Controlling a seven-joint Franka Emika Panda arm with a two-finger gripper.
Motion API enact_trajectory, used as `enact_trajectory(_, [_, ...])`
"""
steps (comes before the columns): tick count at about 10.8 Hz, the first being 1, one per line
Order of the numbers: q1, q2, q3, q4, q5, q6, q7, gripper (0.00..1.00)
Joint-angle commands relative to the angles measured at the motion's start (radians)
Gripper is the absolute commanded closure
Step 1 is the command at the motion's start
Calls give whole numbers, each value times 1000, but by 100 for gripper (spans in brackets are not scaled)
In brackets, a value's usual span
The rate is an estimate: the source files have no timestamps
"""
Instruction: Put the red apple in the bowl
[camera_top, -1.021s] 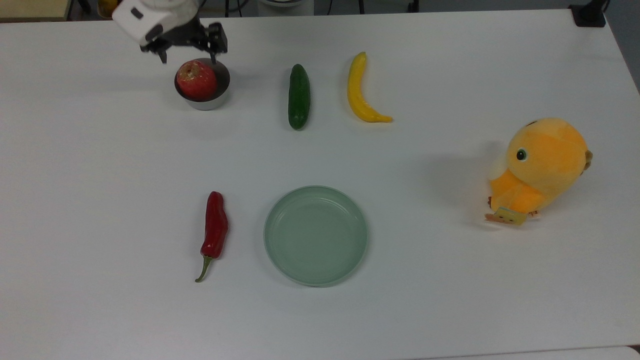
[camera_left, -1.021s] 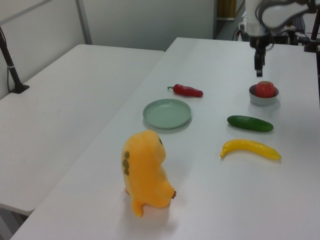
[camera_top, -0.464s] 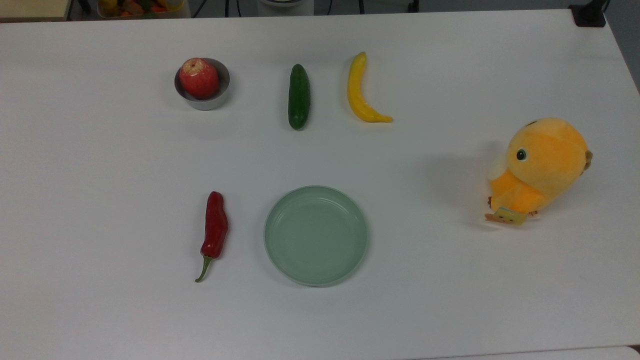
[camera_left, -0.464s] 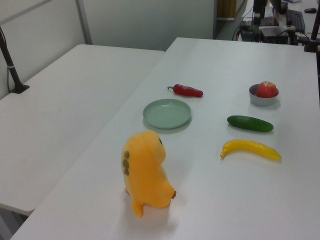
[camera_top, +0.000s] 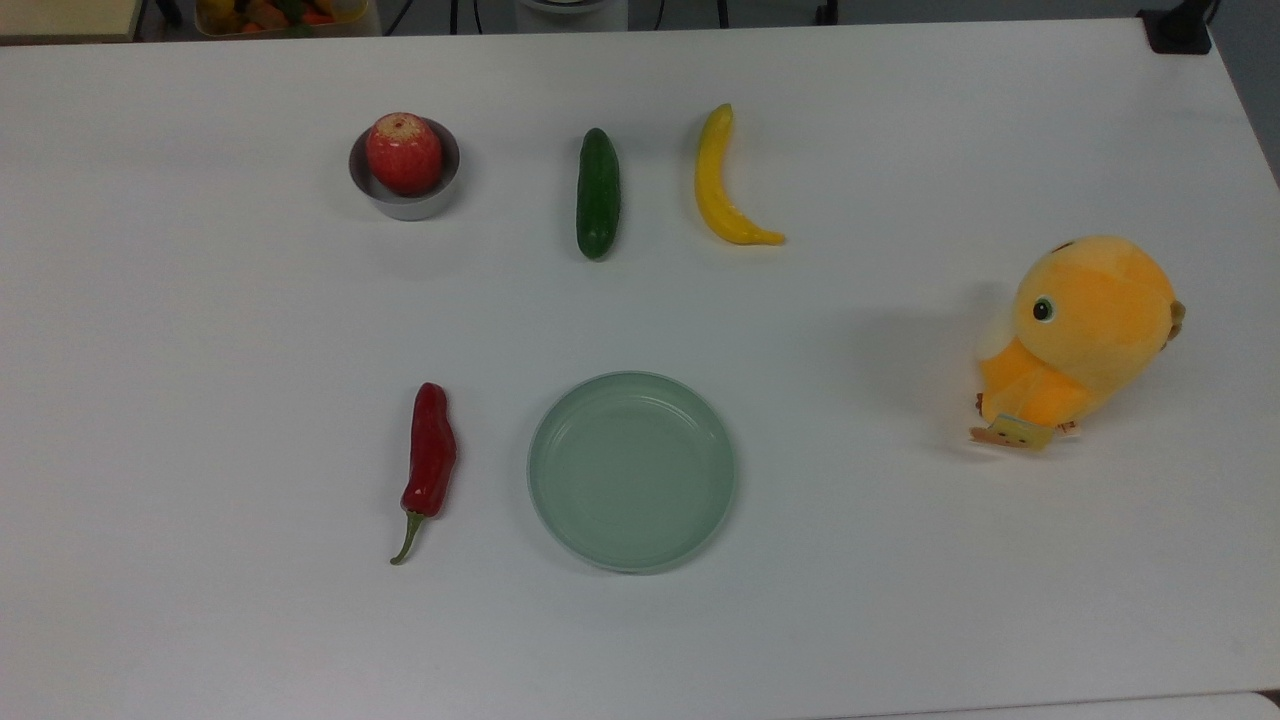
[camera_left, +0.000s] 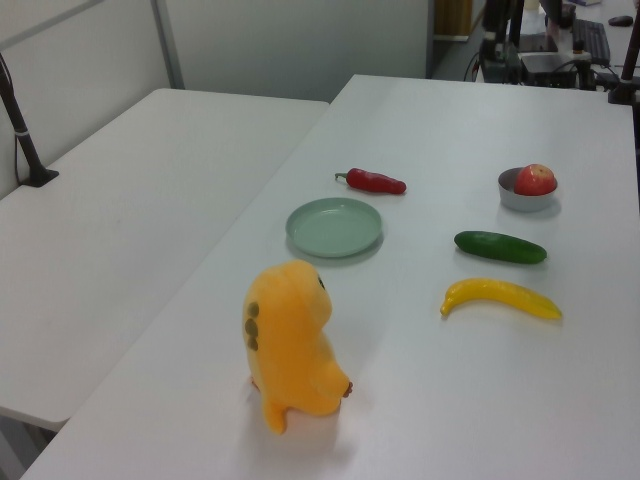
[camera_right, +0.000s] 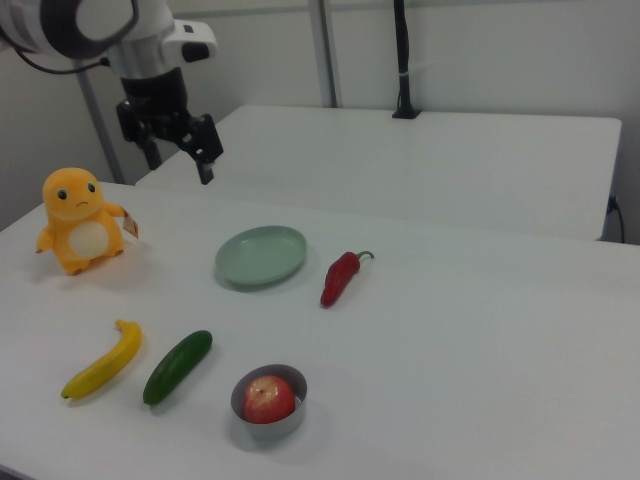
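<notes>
The red apple (camera_top: 403, 152) sits inside the small grey bowl (camera_top: 410, 207) at the top view's upper left, stem dimple up. Both show again at the left view's right, the apple (camera_left: 536, 179) in the bowl (camera_left: 518, 199), and near the front edge of the right view, the apple (camera_right: 269, 398) in the bowl (camera_right: 287, 423). My gripper (camera_right: 180, 162) hangs high at the right view's upper left, far from the bowl, open with nothing between its black fingers (camera_right: 207, 160).
On the white table lie a green cucumber (camera_top: 598, 193), a yellow banana (camera_top: 722, 182), a red chili pepper (camera_top: 430, 462) and a shallow pale green dish (camera_top: 632, 470). An orange plush toy (camera_top: 1085, 340) stands at the top view's right.
The arm, which hung just above the bowl a second ago, has left the top view and still shows at the left view's top edge. The apple has shifted slightly in the bowl.
</notes>
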Motion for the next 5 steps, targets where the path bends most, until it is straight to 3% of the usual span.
enact_trajectory(1, [6, -9, -15, -64, 10, 125, -10, 0])
enact_trajectory(5, [6, -7, -15, -61, 10, 87, 3, 0])
